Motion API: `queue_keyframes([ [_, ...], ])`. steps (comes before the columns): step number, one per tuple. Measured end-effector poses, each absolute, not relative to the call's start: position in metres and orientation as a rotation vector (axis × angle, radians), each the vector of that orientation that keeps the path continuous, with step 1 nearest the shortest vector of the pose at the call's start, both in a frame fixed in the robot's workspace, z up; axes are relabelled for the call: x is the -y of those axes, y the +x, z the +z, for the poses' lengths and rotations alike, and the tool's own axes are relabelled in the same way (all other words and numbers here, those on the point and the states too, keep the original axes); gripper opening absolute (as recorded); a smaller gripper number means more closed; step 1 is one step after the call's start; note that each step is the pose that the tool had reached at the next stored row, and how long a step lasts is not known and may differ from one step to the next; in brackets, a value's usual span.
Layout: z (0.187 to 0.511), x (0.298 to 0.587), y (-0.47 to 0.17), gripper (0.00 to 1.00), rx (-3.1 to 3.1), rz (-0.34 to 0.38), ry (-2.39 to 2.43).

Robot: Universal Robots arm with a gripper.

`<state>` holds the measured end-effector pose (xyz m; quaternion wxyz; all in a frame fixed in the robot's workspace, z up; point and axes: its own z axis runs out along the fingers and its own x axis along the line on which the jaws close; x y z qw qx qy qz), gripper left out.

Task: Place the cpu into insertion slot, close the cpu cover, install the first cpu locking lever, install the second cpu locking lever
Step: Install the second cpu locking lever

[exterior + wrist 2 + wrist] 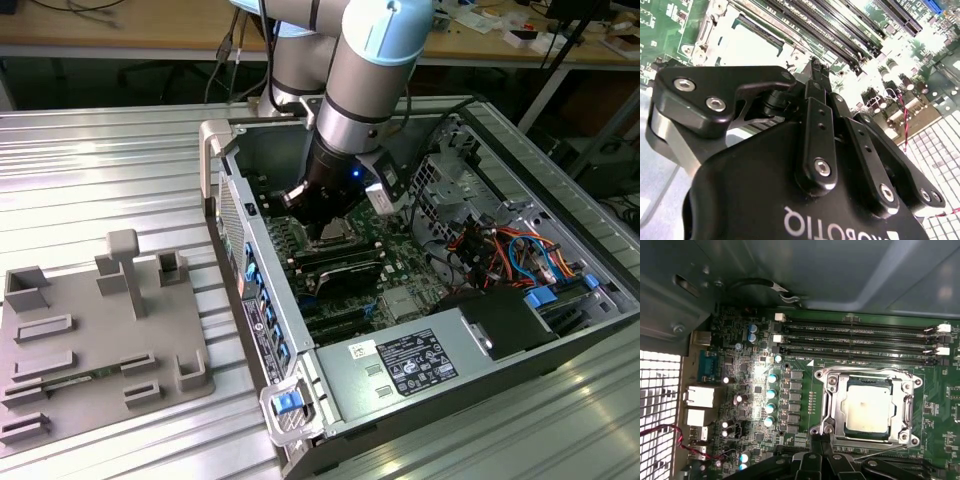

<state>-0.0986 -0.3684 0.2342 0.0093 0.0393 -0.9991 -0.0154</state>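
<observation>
Black hand with fingers together, touching the insertion slot rim, cpu seated just beside, cpu cover closed.

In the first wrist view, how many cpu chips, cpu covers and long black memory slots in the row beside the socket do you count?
cpu: 1
cpu cover: 1
long black memory slots: 4
Total: 6

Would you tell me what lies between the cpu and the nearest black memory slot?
In the first wrist view, the cpu cover's silvery frame edge, then bare green board, lies between the cpu and the nearest memory slot.
</observation>
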Motion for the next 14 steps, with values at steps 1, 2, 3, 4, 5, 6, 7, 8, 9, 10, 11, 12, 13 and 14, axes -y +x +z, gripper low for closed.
queue_keyframes([
  [1,0.236,0.368,-0.099,0.11,3.12,-0.048,0.123],
  [2,0.237,0.368,-0.099,0.11,3.12,-0.048,0.123],
  [3,0.239,0.368,-0.098,0.11,3.12,-0.048,0.123],
  [4,0.241,0.368,-0.098,0.11,3.12,-0.048,0.122],
  [5,0.243,0.368,-0.098,0.11,3.12,-0.048,0.122],
  [6,0.245,0.368,-0.097,0.11,3.12,-0.048,0.123],
  [7,0.246,0.368,-0.097,0.11,3.12,-0.048,0.123],
  [8,0.248,0.368,-0.095,0.11,3.12,-0.048,0.123],
  [9,0.249,0.368,-0.094,0.11,3.12,-0.048,0.123],
  [10,0.25,0.367,-0.093,0.11,3.12,-0.048,0.123],
  [11,0.252,0.367,-0.092,0.11,3.12,-0.048,0.123],
  [12,0.253,0.367,-0.09,0.11,3.12,-0.048,0.123],
  [13,0.254,0.367,-0.089,0.11,3.12,-0.048,0.123],
  [14,0.255,0.367,-0.088,0.11,3.12,-0.048,0.123],
])
